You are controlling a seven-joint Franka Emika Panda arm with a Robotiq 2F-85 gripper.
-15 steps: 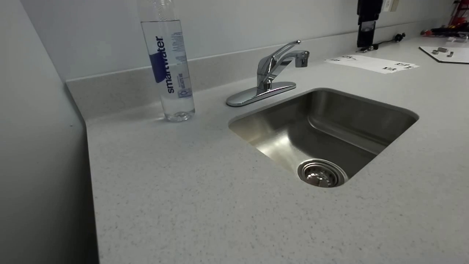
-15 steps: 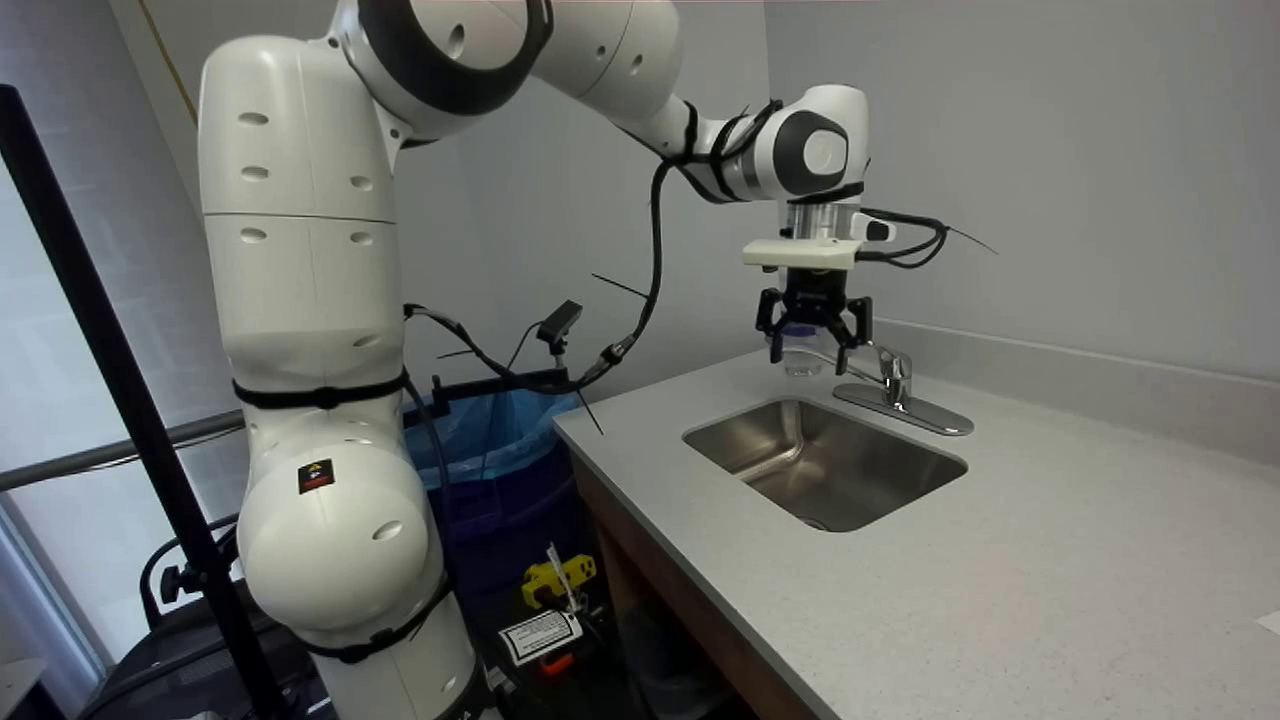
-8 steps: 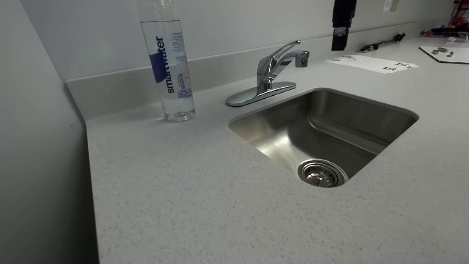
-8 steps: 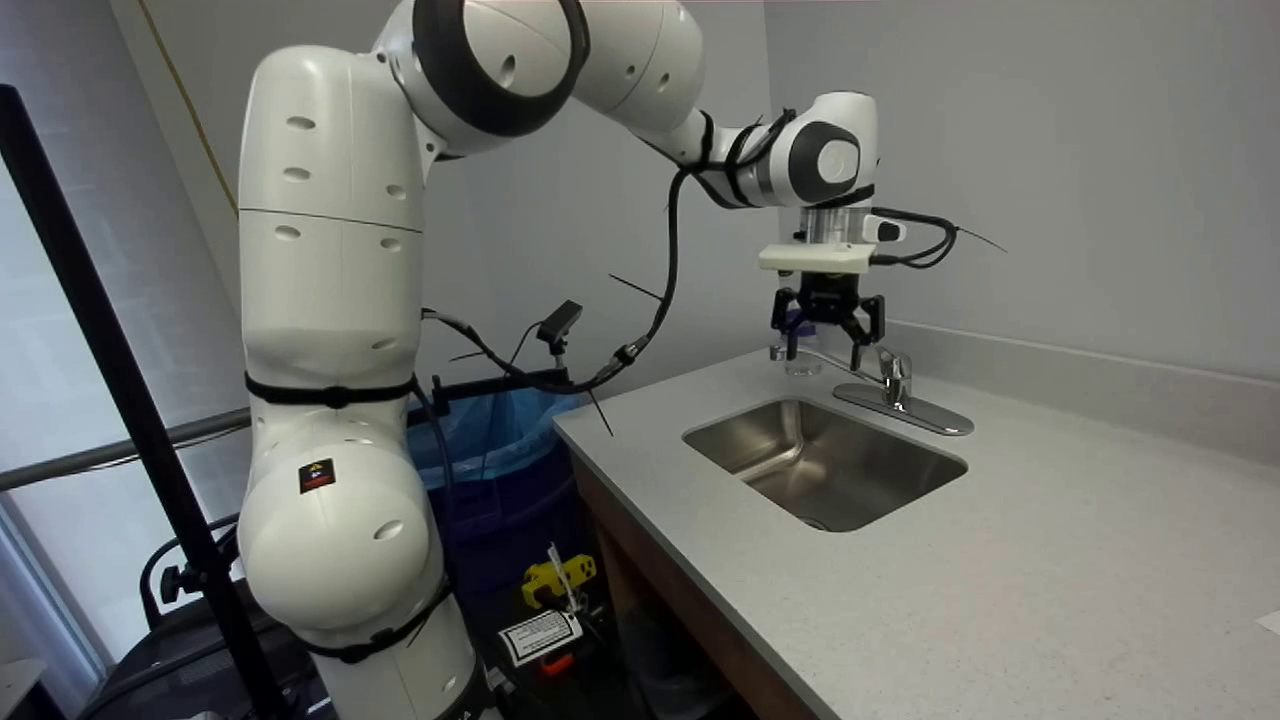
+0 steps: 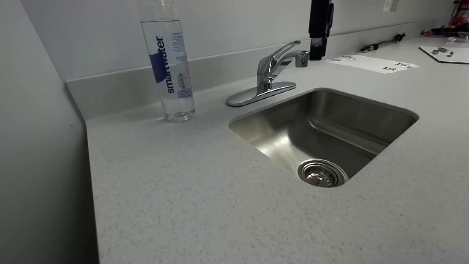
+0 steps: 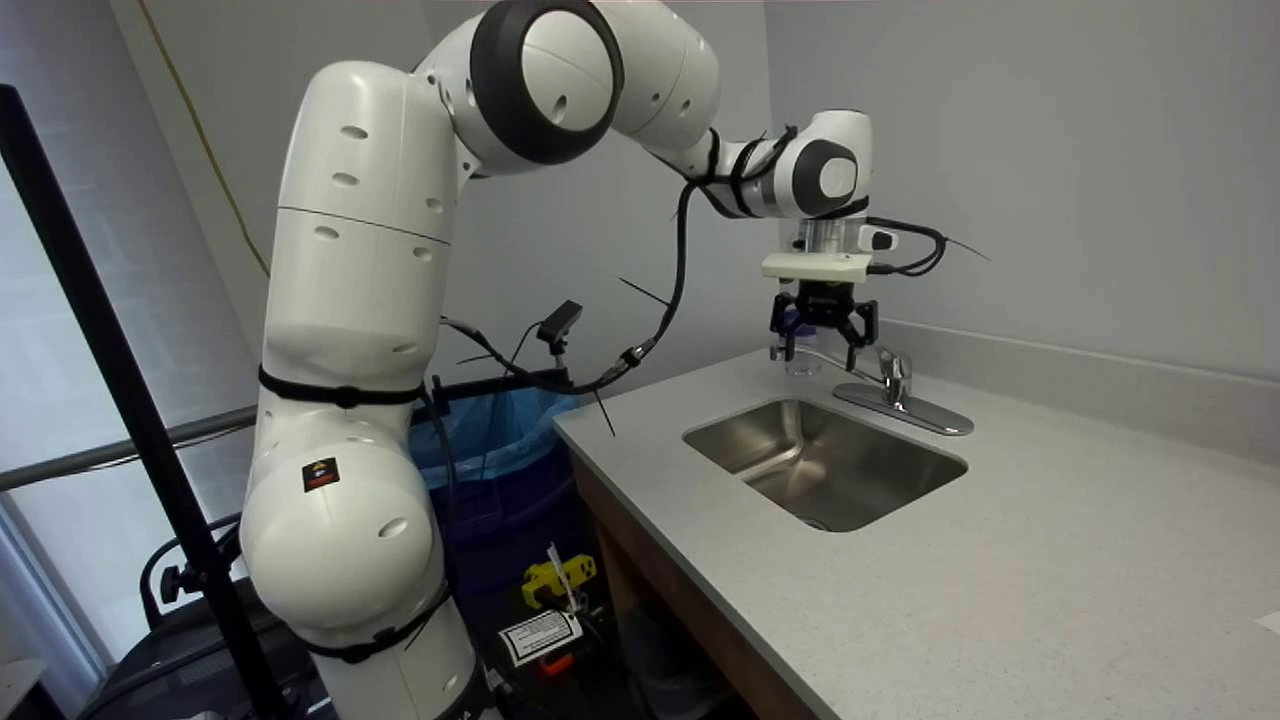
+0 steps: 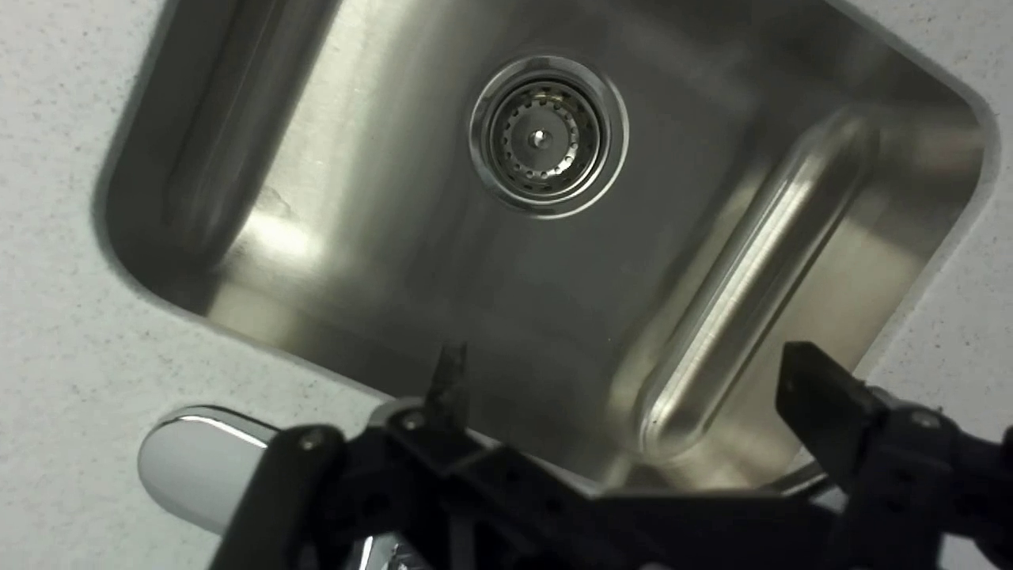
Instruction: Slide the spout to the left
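Observation:
The chrome spout [image 5: 301,58] rises from its oval metal base [image 5: 243,98] behind the sink. In an exterior view, the spout [image 6: 822,357] extends left from the faucet body. My gripper [image 6: 820,362] points down there, its open fingers overlapping the spout's picture. In an exterior view, a black finger of my gripper [image 5: 318,51] hangs just right of the spout's tip, with a narrow gap. In the wrist view, my gripper [image 7: 622,348] is wide open with nothing between the fingers. The base [image 7: 198,467] shows at lower left; the spout is mostly hidden behind the gripper.
The steel sink [image 5: 361,124] lies in front of the faucet. A tall water bottle [image 5: 172,69] stands beside the faucet, close behind the gripper in an exterior view. The lever handle [image 5: 289,46] sits above the spout. A wall and backsplash [image 6: 1100,365] run behind.
The gripper has moved toward the spout and a little lower; in an exterior view its finger shifted left up to the spout's tip. The spout has not moved. The gripper stays open.

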